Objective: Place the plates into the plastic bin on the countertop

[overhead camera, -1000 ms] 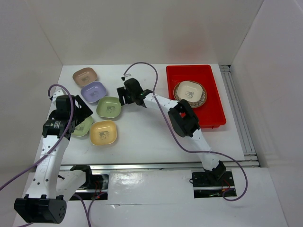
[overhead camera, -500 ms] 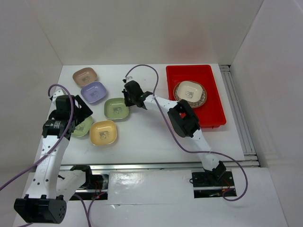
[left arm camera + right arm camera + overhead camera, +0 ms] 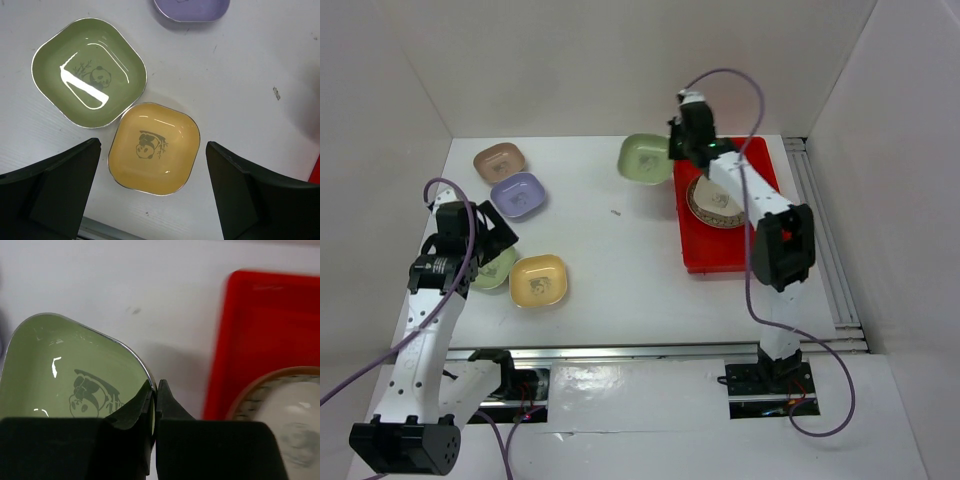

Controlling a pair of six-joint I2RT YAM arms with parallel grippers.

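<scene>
Right gripper swings from centre to far side, jaws clamped on green plate rim, plate held just left of red bin. Left gripper hovers, jaws apart, above yellow plate on white surface; white walls around.

Wide open white countertop mid-table. In the red bin, the near end lies free. The round brown plate blocks mid-bin.
</scene>
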